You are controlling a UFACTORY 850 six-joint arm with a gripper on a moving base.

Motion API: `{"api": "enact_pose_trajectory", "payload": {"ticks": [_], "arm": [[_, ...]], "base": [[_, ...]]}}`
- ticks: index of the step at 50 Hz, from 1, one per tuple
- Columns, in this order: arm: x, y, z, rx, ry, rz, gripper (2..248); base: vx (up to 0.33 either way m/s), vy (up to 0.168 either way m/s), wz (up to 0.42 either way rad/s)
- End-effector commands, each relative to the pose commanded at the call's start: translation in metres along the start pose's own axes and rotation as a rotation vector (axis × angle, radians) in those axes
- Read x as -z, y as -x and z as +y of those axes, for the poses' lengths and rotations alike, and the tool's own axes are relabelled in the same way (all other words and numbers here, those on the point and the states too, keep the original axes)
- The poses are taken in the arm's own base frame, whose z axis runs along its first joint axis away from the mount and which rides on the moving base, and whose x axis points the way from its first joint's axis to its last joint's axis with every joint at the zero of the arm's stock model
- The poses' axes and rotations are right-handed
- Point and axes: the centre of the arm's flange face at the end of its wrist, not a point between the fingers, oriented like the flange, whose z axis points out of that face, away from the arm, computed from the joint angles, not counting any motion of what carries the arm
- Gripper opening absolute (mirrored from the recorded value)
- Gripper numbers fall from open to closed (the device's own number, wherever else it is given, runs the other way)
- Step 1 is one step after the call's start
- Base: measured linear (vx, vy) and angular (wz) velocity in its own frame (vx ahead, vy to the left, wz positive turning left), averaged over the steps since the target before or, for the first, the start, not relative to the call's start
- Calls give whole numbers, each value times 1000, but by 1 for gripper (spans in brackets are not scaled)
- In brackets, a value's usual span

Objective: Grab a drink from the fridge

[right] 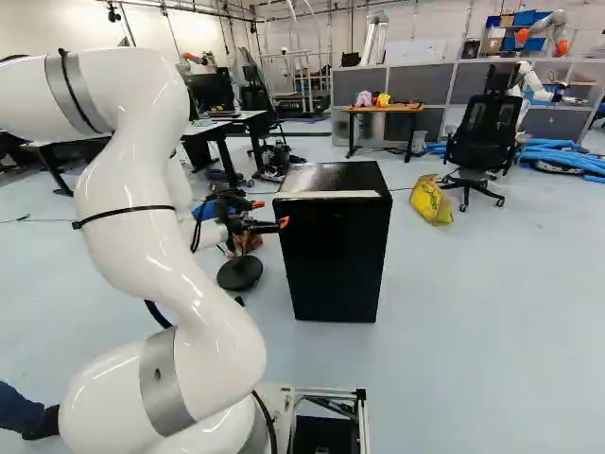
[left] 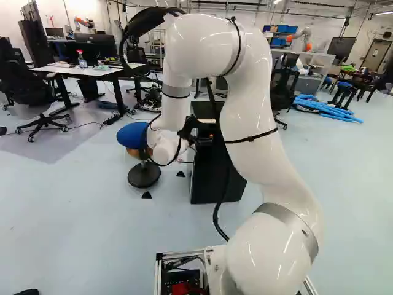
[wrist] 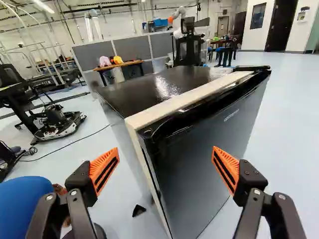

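Gripper [wrist: 166, 149]: open, beside the fridge [right: 334, 241].
Door [wrist: 209, 144]: looks shut; you should align with its side nearest the gripper before easing it outward.

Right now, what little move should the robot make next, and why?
I'd probably ease the gripper forward to the near upright edge of the fridge's door. The door looks shut, the fingers stand open, and that edge lies ahead between them, ungripped. A dark fitting at the far top corner looks like a hinge, so the near edge likely swings out.
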Motion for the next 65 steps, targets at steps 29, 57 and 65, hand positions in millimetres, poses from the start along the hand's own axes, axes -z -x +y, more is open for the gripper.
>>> {"api": "enact_pose_trajectory", "payload": {"ticks": [29, 57, 65], "arm": [[-14, -1, -2, -20, 36, 8, 247], [-21, -3, 6, -31, 83, 11, 247], [-21, -3, 6, -32, 85, 11, 247]], "base": [[0, 0, 0], [0, 0, 0], [0, 0, 0]]}}
